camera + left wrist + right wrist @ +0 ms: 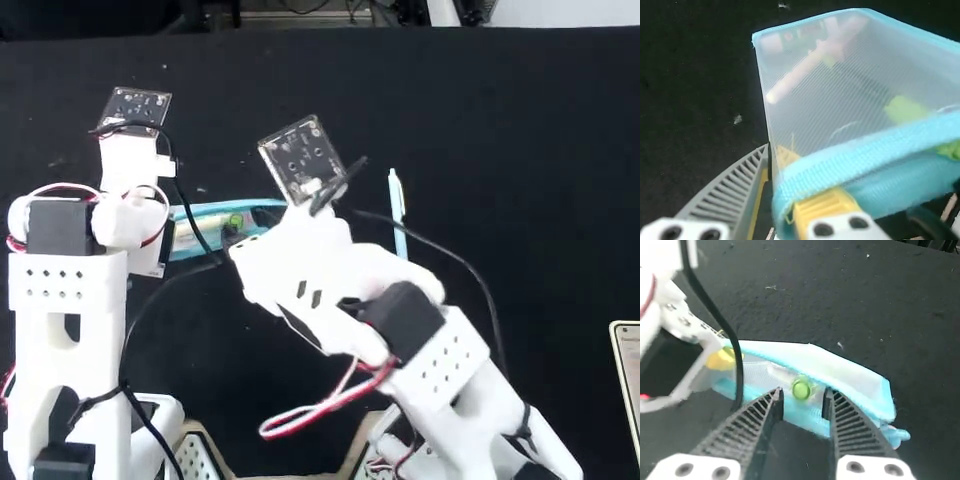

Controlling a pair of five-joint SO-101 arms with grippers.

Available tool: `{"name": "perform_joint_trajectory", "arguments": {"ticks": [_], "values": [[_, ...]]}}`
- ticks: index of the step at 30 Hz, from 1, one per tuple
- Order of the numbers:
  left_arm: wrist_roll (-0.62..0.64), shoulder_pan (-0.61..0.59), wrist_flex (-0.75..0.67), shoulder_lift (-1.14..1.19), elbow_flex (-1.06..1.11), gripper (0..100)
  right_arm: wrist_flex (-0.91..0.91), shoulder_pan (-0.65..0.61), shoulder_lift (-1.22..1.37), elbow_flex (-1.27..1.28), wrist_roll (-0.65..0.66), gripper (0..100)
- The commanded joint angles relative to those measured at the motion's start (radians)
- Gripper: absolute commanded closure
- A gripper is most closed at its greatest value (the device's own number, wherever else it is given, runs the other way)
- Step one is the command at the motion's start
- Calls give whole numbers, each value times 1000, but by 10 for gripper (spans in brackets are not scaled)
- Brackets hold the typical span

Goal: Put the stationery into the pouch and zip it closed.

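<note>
Hiding partly behind right arm (330, 270): pouch (225, 212)

Black table (520, 150) — on it a turquoise pouch (215, 216), a light-blue pen (398, 207), a pale card (628, 385) at its edge

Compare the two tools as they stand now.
The left tool is shut on the translucent mesh pouch with light blue edging; the right tool is open, clamping nothing. The left tool sits at the pouch's end; the right tool straddles its long edge. Both are at the pouch.
</note>
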Motion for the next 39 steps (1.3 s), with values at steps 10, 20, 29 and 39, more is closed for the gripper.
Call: {"name": "perform_joint_trajectory", "arguments": {"ticks": [10,20,29,39], "values": [[-11,-2,6,6,-12,970,-190,-14,-67,213,-6,849],[-11,-2,6,6,-13,970,80,-14,-147,2,-6,850],[-11,-2,6,6,-13,970,-92,-52,-139,189,-12,852],[-11,-19,6,6,-15,970,-201,-63,-137,252,-12,853]]}}
